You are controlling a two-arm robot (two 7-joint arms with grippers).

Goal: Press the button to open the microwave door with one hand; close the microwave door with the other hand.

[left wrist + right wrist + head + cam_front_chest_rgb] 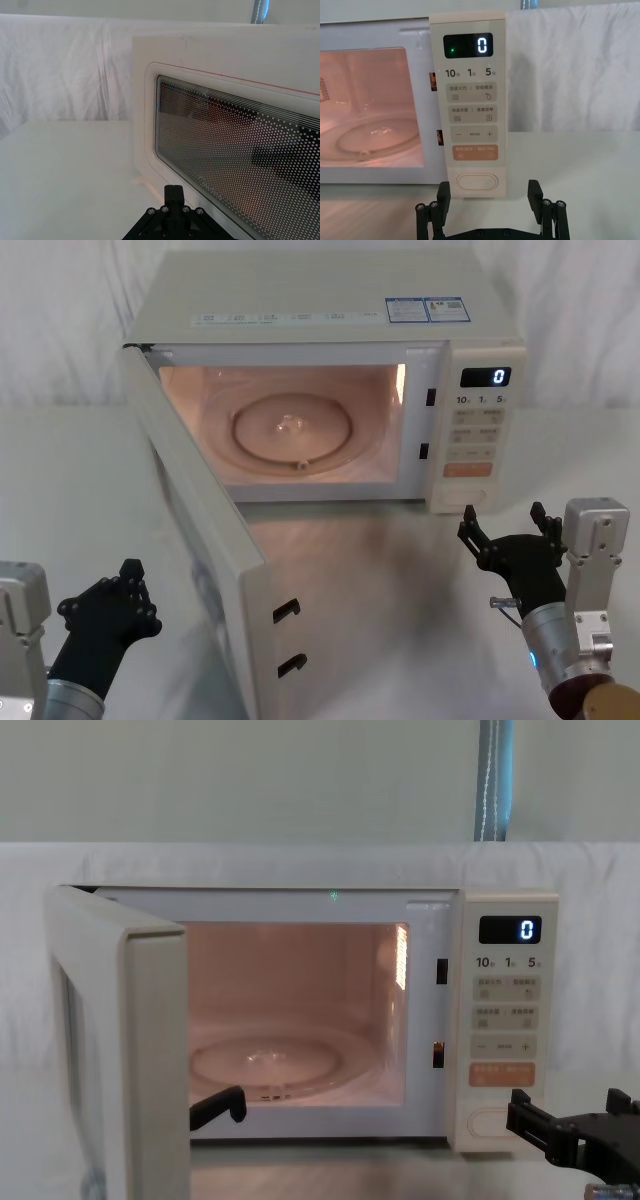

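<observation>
White cloth backs the microwave door (200, 530), open; display (468, 46) reads "0".

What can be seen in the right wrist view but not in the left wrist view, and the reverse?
The right wrist view alone shows the narrow cream control panel with its digital display reading 0, the orange rectangular key, the plain cream pill-shaped button, the lit cavity with its glass turntable, and the open black right gripper just below the button. The left wrist view alone shows the outer face of the swung-open cream microwave door with its dark dotted window, and the black left gripper near it. Both share the white tabletop and white cloth backdrop.
</observation>
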